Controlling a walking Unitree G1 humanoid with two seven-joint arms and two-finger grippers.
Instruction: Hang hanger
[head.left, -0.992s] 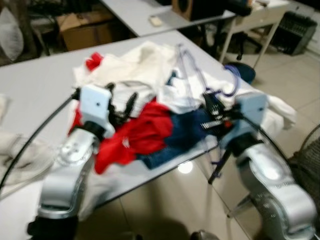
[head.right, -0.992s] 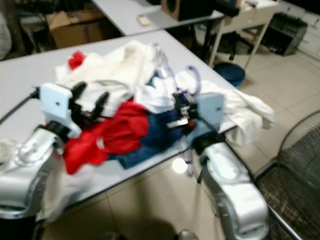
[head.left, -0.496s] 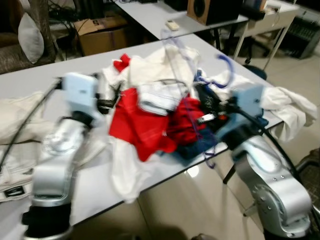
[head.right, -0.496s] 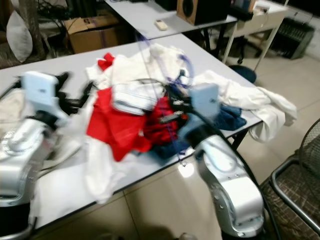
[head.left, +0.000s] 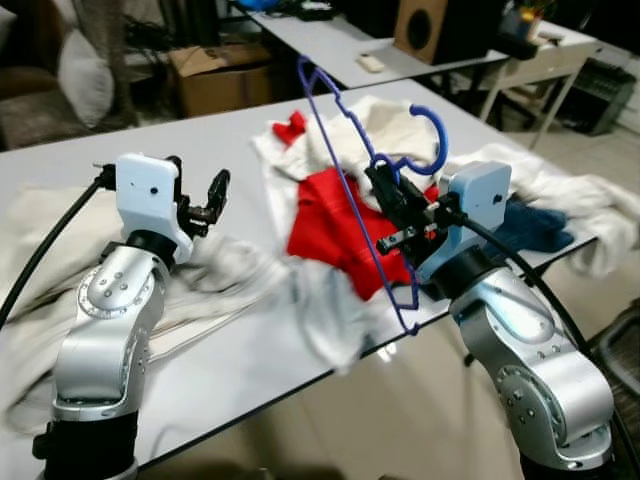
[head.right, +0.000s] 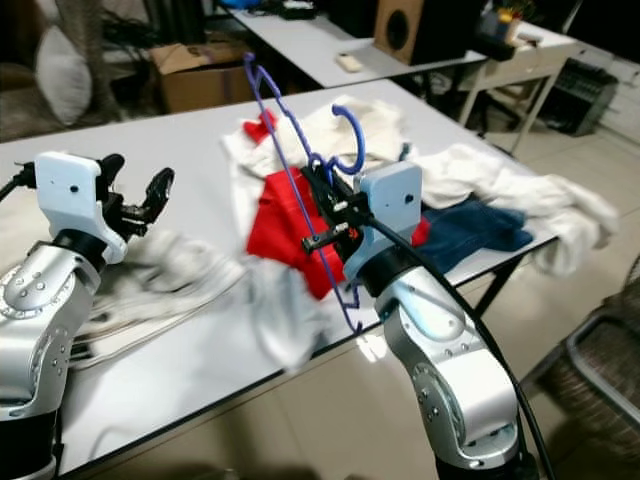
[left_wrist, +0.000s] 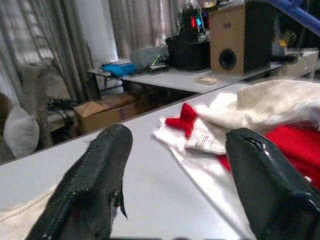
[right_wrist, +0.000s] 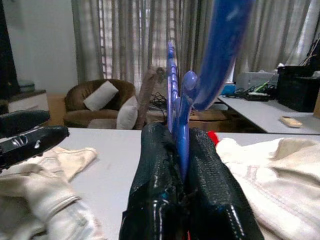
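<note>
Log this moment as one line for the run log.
right gripper: shut on blue hanger, held above table | left gripper: open, holding nothing | clothes pile: on table | hanger not yet hung

A grey table carries a red garment among white clothes.

**Office/lab-type room w/ lounge corner**

Long grey work tables are set in rows on a tiled floor. A wooden speaker, electronics and a remote are kept on the back table; a cardboard box is stowed beneath. Curtained windows and a brown sofa w/ cushions are seen behind. Clothes are heaped on the near table.
</note>
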